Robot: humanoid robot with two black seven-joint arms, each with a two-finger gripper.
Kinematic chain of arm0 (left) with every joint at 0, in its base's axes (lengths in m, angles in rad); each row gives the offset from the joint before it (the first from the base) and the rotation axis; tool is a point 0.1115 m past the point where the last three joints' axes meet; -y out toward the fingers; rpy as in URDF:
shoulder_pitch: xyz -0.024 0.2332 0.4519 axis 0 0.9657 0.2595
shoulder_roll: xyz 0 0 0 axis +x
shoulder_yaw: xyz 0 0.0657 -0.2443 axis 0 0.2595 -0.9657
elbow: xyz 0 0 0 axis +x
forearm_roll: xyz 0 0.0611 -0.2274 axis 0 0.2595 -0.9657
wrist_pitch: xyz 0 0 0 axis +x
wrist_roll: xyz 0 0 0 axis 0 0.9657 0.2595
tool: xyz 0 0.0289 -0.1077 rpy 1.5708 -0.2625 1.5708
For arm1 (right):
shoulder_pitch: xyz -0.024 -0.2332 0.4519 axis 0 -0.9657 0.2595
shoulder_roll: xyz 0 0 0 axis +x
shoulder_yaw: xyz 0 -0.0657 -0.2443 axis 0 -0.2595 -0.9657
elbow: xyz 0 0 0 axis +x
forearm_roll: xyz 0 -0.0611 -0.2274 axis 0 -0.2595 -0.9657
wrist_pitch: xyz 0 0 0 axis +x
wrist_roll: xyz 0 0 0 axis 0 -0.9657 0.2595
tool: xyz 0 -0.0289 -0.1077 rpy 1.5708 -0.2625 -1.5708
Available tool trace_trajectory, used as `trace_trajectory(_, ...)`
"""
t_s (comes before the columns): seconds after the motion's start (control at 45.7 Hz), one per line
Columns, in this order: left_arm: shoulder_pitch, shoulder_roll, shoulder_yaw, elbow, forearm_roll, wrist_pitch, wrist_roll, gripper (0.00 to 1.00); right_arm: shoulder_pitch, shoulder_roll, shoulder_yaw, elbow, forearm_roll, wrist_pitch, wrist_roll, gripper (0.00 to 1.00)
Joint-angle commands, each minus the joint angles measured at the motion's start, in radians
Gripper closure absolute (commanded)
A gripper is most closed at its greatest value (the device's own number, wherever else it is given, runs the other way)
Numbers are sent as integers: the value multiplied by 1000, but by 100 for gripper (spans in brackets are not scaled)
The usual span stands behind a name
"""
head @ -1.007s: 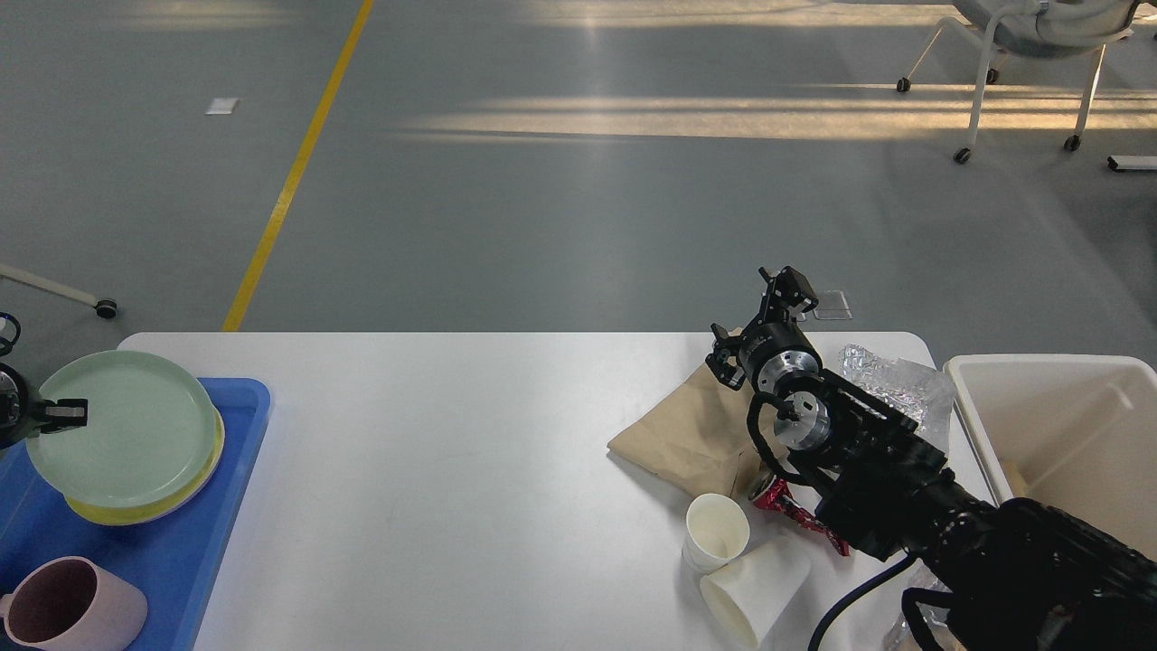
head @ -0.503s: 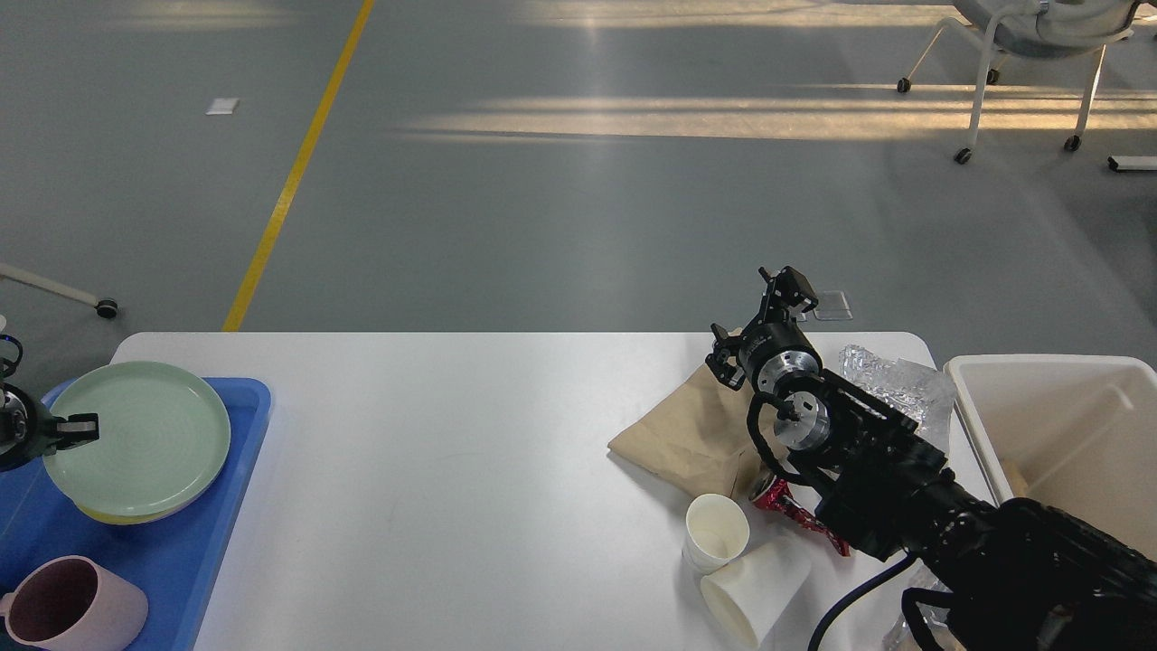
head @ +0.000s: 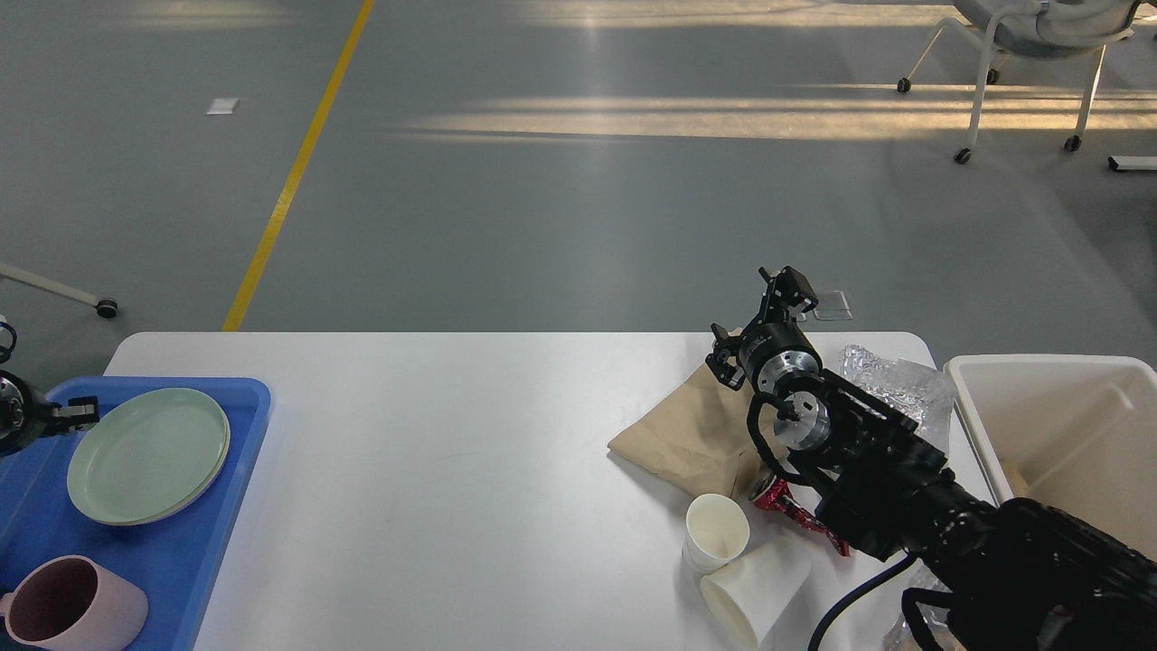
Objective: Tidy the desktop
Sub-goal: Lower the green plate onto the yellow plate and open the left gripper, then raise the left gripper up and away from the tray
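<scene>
The white desktop (head: 470, 452) fills the lower part of the head view. On its left end a blue tray (head: 230, 533) holds a pale green plate (head: 149, 457), lying flat on a yellow plate whose edge barely shows, and a pink mug (head: 63, 615). My left gripper (head: 77, 413) sits at the view's left edge, right by the green plate's upper-left rim; only one finger shows. My right gripper (head: 785, 291) hangs small and dark over the table's far edge, above a brown paper bag (head: 687, 434).
By the right arm lie a crinkled clear wrapper (head: 895, 380), an upright white paper cup (head: 717, 533), a tipped one (head: 755, 592) and a red scrap (head: 795, 514). A cream bin (head: 1058, 425) stands at the right. A wheeled chair (head: 1030, 54) stands far back.
The green plate, held tilted above the tray by my left gripper, has come down and now lies flat on the yellow plate. The right arm has not moved.
</scene>
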Motion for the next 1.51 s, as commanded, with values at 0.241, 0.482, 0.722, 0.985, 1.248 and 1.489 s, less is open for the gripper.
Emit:
trace_trajectory(0.241,-178,7,-1,-52,-16,-228,-6,22,0,0,0,0,0,0,0,0)
trace_trajectory(0.482,-465,-2,7,-135,-17,-646,-6,23,0,0,0,0,0,0,0,0)
trace_trajectory(0.722,-753,-41,2,-196,-62,-761,-14,23,0,0,0,0,0,1,0,0)
trace_trajectory(0.985,-973,-114,-9,-198,-136,-761,-21,23,0,0,0,0,0,0,0,0)
trace_trajectory(1.248,-1085,-172,-9,-221,-172,-761,-57,22,0,0,0,0,0,0,0,0)
trace_trajectory(1.489,-1057,-211,-13,-144,-195,-761,-83,22,0,0,0,0,1,1,0,0)
